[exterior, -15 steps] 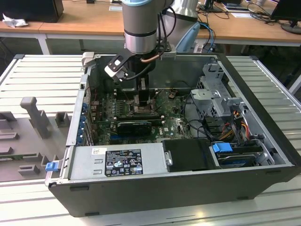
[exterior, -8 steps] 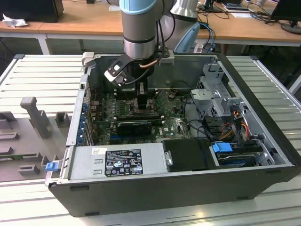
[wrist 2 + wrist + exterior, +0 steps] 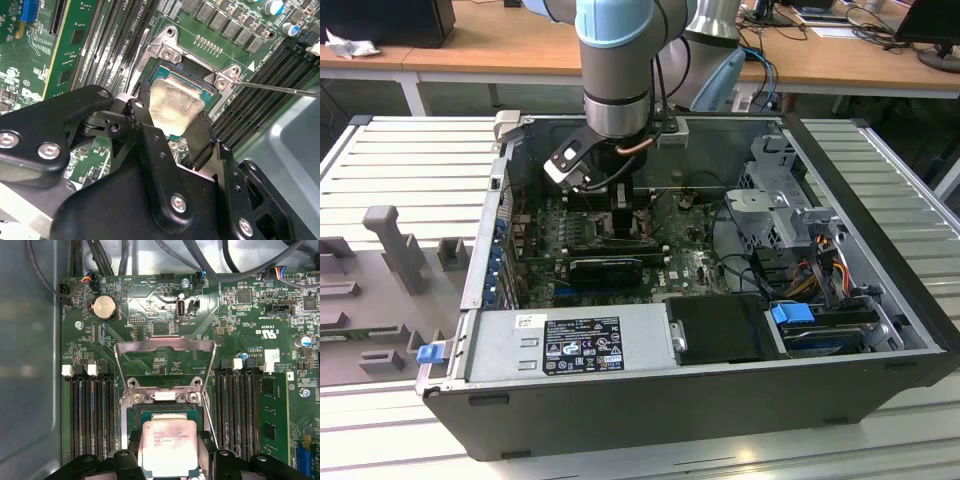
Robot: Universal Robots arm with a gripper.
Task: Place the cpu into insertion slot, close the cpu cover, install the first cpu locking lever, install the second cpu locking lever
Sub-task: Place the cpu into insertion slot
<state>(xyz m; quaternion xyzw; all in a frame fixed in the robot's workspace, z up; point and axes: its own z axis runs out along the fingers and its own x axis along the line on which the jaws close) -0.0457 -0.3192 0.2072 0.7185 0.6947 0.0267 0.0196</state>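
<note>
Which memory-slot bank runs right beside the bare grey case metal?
The bank with grey metal along its outer edge. The other bank lies across the cpu, bordered by green board.

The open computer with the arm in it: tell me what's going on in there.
The robot arm reaches down into the open computer case. Its gripper is open around the chip at the socket on the green board. Whether the chip is seated yet cannot be told. The cover stands swung open beside the socket, so nothing is closed or locked.
</note>
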